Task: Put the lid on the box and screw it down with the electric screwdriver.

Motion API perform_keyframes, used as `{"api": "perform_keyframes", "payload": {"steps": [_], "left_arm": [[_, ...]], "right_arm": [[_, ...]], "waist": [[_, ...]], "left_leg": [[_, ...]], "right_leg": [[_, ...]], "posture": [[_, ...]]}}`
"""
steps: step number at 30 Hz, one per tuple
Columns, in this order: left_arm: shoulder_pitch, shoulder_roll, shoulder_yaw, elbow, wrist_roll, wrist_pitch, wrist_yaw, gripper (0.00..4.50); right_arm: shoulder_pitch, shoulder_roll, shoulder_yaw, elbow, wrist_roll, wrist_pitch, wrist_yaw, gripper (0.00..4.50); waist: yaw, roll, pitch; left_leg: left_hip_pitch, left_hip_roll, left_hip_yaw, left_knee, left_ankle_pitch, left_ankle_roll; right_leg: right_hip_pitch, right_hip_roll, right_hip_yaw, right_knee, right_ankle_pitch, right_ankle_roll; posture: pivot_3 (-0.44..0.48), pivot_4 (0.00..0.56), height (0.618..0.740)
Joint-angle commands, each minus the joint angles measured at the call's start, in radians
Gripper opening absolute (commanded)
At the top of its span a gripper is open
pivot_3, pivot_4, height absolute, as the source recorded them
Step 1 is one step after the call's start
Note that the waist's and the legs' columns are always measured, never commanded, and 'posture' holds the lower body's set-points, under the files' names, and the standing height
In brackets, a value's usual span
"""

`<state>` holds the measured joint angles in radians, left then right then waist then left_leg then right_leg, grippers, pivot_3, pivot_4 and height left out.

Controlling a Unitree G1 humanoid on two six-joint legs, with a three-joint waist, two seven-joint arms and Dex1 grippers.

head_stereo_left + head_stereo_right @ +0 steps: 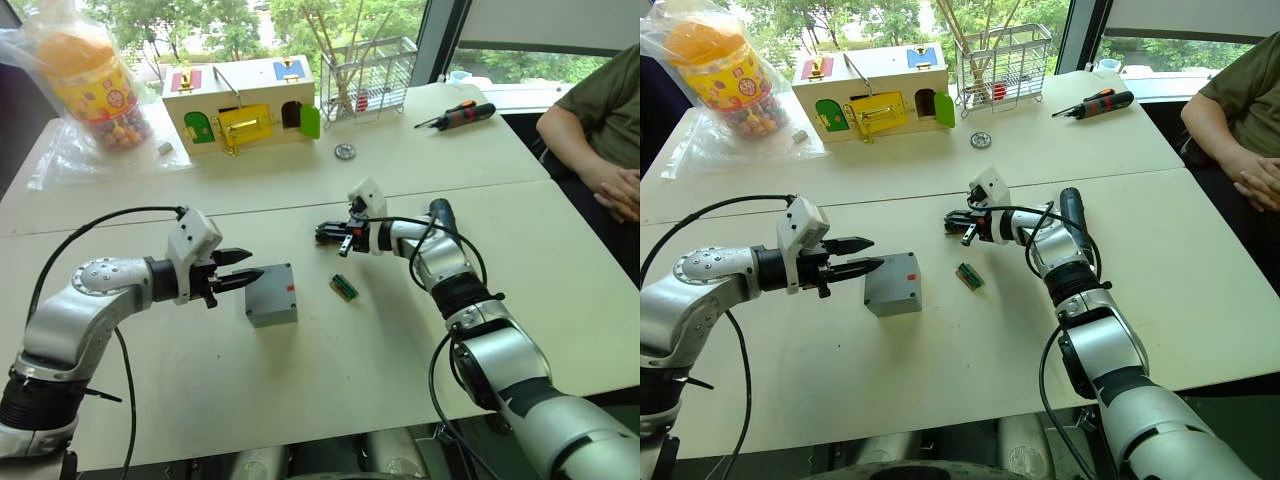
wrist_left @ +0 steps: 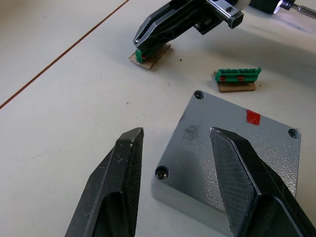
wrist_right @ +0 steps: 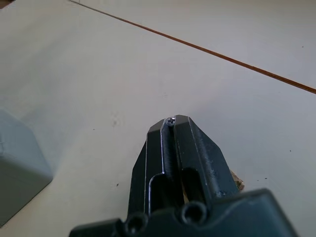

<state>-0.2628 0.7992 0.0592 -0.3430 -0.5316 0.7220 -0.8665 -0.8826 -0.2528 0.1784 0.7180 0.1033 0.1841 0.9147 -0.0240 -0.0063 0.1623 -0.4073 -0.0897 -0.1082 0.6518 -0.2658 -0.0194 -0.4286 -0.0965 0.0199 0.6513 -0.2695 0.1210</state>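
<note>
Box [image 1: 271,295] sits mid-table with the lid [image 2: 237,153] already on, and the left gripper [image 1: 235,270], fingers spread and empty, is right at its nine o'clock. Right gripper [image 1: 330,233] at one o'clock is pinched on a tiny screw [image 3: 171,120] (head peeking out).

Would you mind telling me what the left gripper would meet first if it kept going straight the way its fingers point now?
Most likely the lid on the grey box. The left gripper is open and aimed at it; the left wrist view has one finger over the lid's corner. Height is unclear, so it might skim the top.
</note>
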Motion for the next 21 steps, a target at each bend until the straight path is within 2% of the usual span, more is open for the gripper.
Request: {"api": "perform_keyframes", "payload": {"steps": [1,5,9,13,17,21], "left_arm": [[-0.003,-0.001,0.006,-0.005,0.007,-0.023,-0.004,2.15],[-0.003,0.003,0.013,0.001,0.002,-0.024,-0.007,2.15],[0.011,0.041,0.061,-0.027,-0.049,0.023,-0.035,2.15],[0.068,0.119,0.078,-0.099,-0.082,0.054,-0.093,2.15],[0.083,0.13,0.077,-0.125,-0.095,0.066,-0.088,2.15],[0.078,0.117,0.058,-0.137,-0.1,0.073,-0.071,2.15]], "right_arm": [[-0.023,0.002,-0.036,-0.081,0.03,0.024,0.006,0.07],[-0.02,-0.01,-0.056,-0.177,0.045,0.064,0.002,0.07],[0.045,-0.031,-0.039,-0.441,0.106,0.199,0.046,0.07],[0.169,-0.031,0.017,-0.716,0.156,0.325,0.044,0.07],[0.258,0.002,0.042,-0.836,0.181,0.388,-0.012,0.07],[0.309,0.015,0.068,-0.884,0.183,0.411,-0.047,0.07]], "waist": [[0.0,0.0,0.0],[0.0,0.0,0.0],[0.002,0.0,0.0],[0.002,0.0,0.0],[0.006,0.0,0.0],[0.01,0.0,0.0]], "left_leg": [[0.0,0.0,0.0,0.0,0.0,0.0],[0.0,0.0,0.0,0.0,0.0,0.0],[0.0,0.0,0.0,0.0,0.0,0.0],[0.0,0.0,-0.001,-0.001,0.0,0.0],[0.0,0.0,0.0,0.0,0.0,0.0],[0.0,0.0,-0.001,0.0,0.0,0.0]], "right_leg": [[0.0,0.0,0.0,0.0,0.0,0.0],[0.0,0.0,0.0,0.0,0.0,0.0],[0.0,0.0,0.0,0.0,0.0,0.0],[0.0,-0.001,0.0,0.0,0.0,0.0],[0.0,-0.001,0.001,0.001,0.0,0.0],[0.0,-0.001,0.001,0.001,0.0,0.0]], "posture": [[0.0,0.15,0.74],[0.0,0.15,0.74],[0.0,0.15,0.74],[0.0,0.15,0.74],[0.0,0.15,0.74],[0.0,0.15,0.74]]}}
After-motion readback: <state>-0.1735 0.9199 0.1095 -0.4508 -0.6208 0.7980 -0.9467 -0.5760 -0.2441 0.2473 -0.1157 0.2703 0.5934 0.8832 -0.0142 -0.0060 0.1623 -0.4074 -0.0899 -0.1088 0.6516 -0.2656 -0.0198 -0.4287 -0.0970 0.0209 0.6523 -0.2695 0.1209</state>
